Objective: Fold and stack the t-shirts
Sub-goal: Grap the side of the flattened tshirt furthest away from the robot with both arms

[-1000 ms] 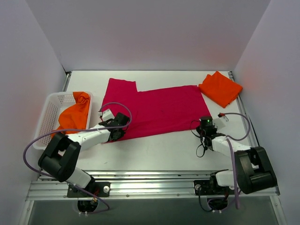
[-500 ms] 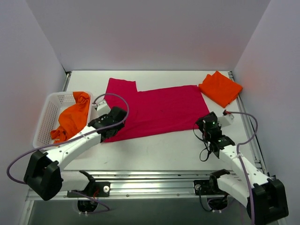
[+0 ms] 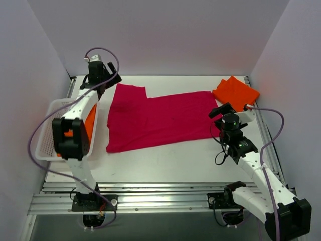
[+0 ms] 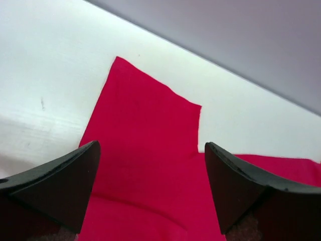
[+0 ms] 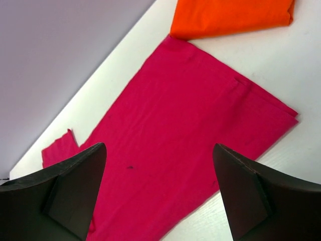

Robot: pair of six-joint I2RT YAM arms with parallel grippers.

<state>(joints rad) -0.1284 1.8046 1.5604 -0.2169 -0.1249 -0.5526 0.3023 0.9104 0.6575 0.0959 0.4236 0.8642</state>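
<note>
A crimson t-shirt lies spread flat in the middle of the table, one sleeve pointing to the back left. A folded orange t-shirt rests at the back right corner. Another orange t-shirt is bunched in the white mesh basket, partly hidden by my left arm. My left gripper hovers open at the back left, above the crimson sleeve. My right gripper hovers open over the shirt's right end, near the folded orange t-shirt. Both grippers are empty.
The basket stands along the table's left edge under my left arm. Grey walls close the table in on the left, back and right. Bare white table runs between the crimson shirt and the arm bases.
Both grippers opened and let go of the crimson shirt's near edge. My left arm swung to the back left corner. My right arm lifted and moved back towards the shirt's right end.
</note>
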